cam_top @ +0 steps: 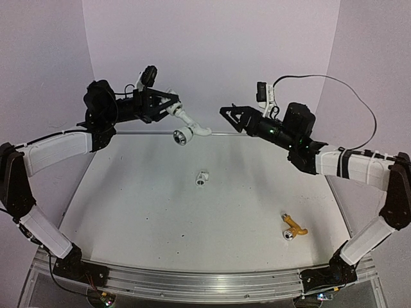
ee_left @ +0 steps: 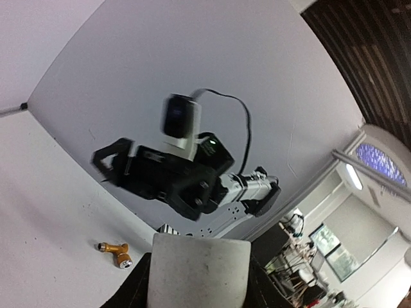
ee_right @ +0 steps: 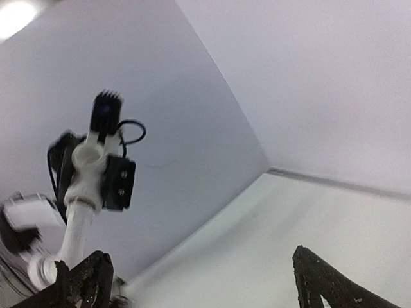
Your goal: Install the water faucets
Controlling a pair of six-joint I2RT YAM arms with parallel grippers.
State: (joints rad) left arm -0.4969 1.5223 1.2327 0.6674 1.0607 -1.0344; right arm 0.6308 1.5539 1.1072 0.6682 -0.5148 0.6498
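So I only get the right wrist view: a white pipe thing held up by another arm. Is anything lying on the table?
Observer: Yes, a yellow-gold faucet lies on the table, toward its near right corner.
Operator: Anything else down there?
Observer: A small white fitting sits alone near the middle.
Operator: And that pipe thing?
Observer: It's the white faucet, gripped by the left tool. From above it shows a round silvery end.
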